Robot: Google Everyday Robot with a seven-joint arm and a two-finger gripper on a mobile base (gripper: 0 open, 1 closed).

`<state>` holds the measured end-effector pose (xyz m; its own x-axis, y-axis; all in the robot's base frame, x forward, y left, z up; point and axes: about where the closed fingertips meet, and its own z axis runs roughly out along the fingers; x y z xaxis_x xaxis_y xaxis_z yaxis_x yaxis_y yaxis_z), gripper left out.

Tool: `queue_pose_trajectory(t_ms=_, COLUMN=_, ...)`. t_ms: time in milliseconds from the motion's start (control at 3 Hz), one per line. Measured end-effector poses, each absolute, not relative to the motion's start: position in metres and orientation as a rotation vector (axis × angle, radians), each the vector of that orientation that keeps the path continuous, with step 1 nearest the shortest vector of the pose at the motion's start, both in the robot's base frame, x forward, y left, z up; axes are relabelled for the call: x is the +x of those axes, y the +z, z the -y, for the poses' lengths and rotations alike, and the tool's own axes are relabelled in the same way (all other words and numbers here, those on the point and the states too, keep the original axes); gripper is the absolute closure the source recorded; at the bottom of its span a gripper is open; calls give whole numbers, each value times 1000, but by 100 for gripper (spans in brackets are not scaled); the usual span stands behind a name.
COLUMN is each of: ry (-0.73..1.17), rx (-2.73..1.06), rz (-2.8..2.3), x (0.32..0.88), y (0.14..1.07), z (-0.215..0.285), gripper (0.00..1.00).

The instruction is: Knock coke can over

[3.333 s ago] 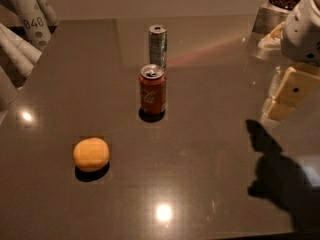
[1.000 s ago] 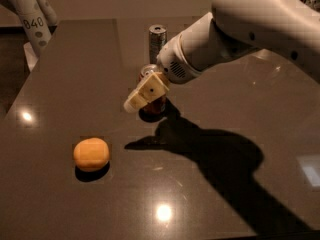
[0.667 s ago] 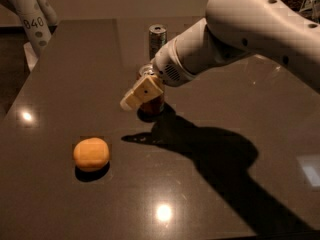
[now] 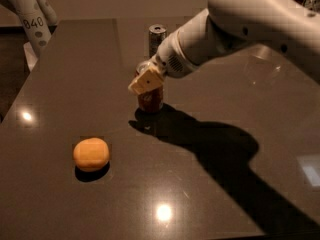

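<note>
The red coke can [image 4: 150,100] stands upright near the middle of the dark table [image 4: 70,64]. Only its lower part and a bit of its silver rim show. My gripper [image 4: 146,80] is right in front of the can's upper half, at its top left, touching or nearly touching it. The white arm [image 4: 240,24] reaches in from the upper right and covers much of the can. A slimmer silver-grey can [image 4: 156,37] stands upright just behind the coke can.
An orange round fruit [image 4: 91,154] lies at the front left of the table. A white post marked 840 [image 4: 31,14] stands off the table's far left corner. The arm's dark shadow [image 4: 215,154] spreads over the right half.
My gripper has moved left and down from the right side onto the coke can's upper part. The can still stands upright in the same spot.
</note>
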<state>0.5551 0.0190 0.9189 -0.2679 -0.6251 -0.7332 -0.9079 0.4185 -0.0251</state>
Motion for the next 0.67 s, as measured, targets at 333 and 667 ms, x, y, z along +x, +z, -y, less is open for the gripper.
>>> queue_pose_trajectory(t_ms=333, ry=425, rx=-1410, rz=-2043, x=564, y=946, z=-5, gripper=87)
queue_pose_trajectory(t_ms=667, ry=296, rx=-1574, rz=-2084, x=564, y=957, z=0, gripper=100)
